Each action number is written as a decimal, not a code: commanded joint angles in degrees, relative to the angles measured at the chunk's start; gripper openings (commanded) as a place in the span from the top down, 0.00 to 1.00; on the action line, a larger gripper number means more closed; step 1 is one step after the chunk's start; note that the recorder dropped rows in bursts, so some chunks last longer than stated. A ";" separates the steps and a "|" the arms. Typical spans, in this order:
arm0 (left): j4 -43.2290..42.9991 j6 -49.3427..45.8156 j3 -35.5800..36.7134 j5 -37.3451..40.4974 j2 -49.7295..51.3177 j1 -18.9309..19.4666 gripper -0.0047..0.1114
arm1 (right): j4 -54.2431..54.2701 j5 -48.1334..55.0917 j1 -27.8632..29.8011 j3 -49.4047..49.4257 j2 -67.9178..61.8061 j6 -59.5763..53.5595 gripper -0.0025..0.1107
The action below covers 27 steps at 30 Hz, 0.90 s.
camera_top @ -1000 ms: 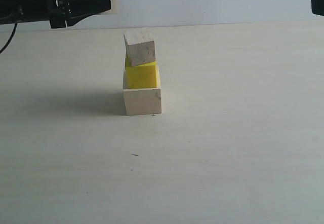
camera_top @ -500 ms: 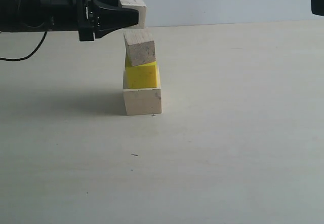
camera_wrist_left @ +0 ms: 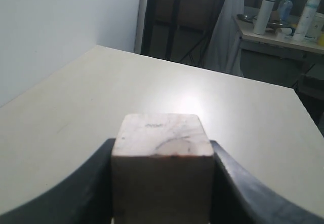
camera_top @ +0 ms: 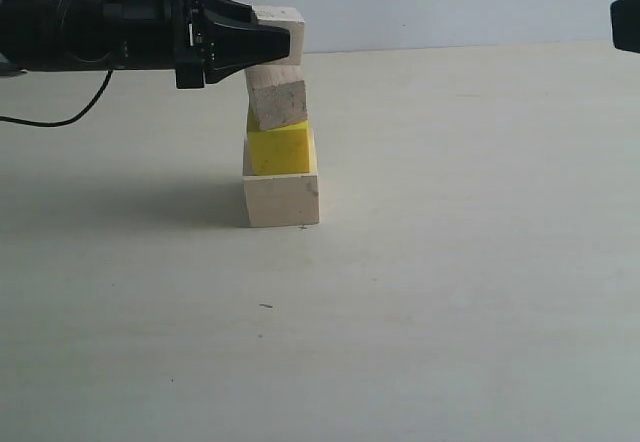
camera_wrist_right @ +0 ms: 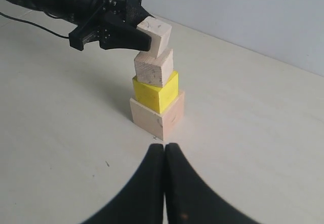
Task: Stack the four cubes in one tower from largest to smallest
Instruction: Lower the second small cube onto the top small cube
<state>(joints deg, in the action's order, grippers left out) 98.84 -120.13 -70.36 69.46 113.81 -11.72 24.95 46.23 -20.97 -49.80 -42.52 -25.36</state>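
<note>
Left hand [camera_top: 270, 44] is clamping the small cube [camera_top: 290, 27], holding it tilted just over the medium cube [camera_top: 278, 97], which is sitting skewed on the yellow cube [camera_top: 279, 150] and large cube [camera_top: 281, 200]. Right hand [camera_wrist_right: 164, 150] is staying out, clenched empty.

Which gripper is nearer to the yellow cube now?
Left. The left gripper holds the small wooden cube directly over the yellow cube, with only the medium wooden cube between. The right gripper, shut, hangs far off at the exterior view's right edge.
</note>
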 commanded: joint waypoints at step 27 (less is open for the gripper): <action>-0.12 -0.06 -0.40 0.46 3.05 -0.24 0.87 | 0.63 0.18 0.24 0.22 0.50 0.08 0.98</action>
<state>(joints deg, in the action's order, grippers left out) 99.72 -120.13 -70.48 70.07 116.33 -11.72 25.26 46.38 -20.97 -49.80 -42.52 -25.36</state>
